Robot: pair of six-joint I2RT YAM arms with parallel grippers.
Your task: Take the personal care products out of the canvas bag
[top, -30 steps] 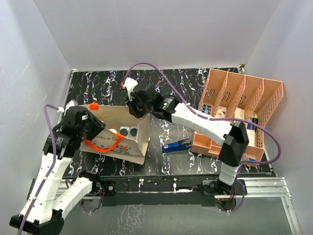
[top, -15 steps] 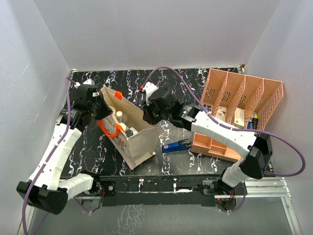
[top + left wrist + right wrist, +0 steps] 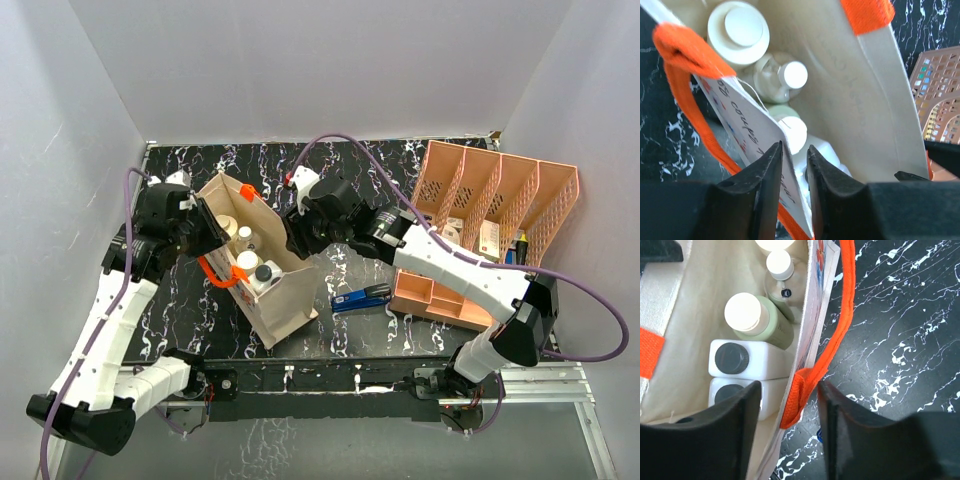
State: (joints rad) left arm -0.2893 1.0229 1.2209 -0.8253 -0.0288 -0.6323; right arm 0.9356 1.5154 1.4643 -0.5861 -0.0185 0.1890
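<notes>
The canvas bag [image 3: 285, 300] stands with its mouth up at the left middle of the table. Inside it are the personal care products: two white squarish bottles with black caps [image 3: 747, 359], an olive cylinder [image 3: 760, 320], a cream cylinder [image 3: 739, 31] and a tiny clear one [image 3: 782, 77]. My left gripper [image 3: 794, 146] is partly open astride the bag's printed wall beside an orange handle [image 3: 680, 100]. My right gripper [image 3: 789, 385] stands open astride the opposite rim. An orange strap [image 3: 840, 315] lies between its fingers, which do not touch it.
A blue-black stapler [image 3: 362, 297] lies just right of the bag. A salmon-pink divided organizer [image 3: 480, 230] holding small cartons stands at the right. White walls close in the table on three sides.
The bag, already upright a second ago, has been turned with its mouth open. My right gripper has opened and let go of the rim. My left gripper has loosened its hold.
</notes>
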